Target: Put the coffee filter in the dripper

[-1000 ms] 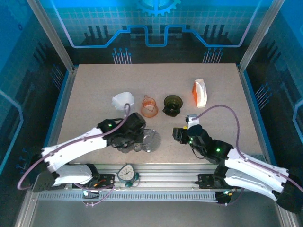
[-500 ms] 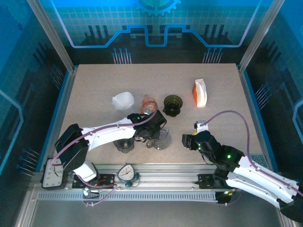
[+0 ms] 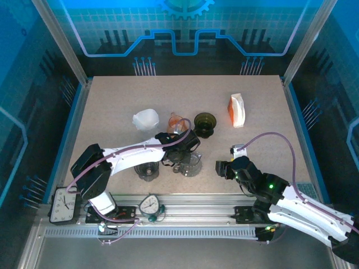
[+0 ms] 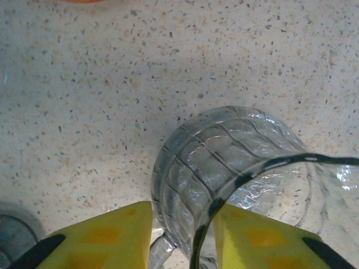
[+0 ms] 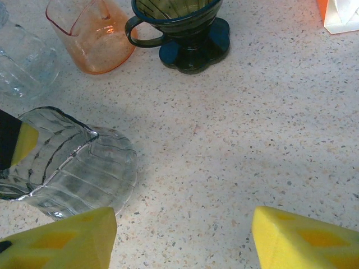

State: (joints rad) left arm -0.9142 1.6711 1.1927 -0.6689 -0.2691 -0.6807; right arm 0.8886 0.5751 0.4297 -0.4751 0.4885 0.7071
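Glass carafe (image 4: 224,168), seemingly loose, between fingers (image 4: 101,235)

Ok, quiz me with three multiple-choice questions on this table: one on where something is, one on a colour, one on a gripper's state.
1. Where does the orange-and-white packet lie? A far right of the table; B near left; C between the arms.
2. The footed dripper is: A white; B dark green; C red.
3. The right gripper is: A open and empty; B shut on the packet; C shut on the dripper.
Key: A, it lies near the far right edge; B, its bowl shows dark green; A, its jaws stand wide apart with nothing between.
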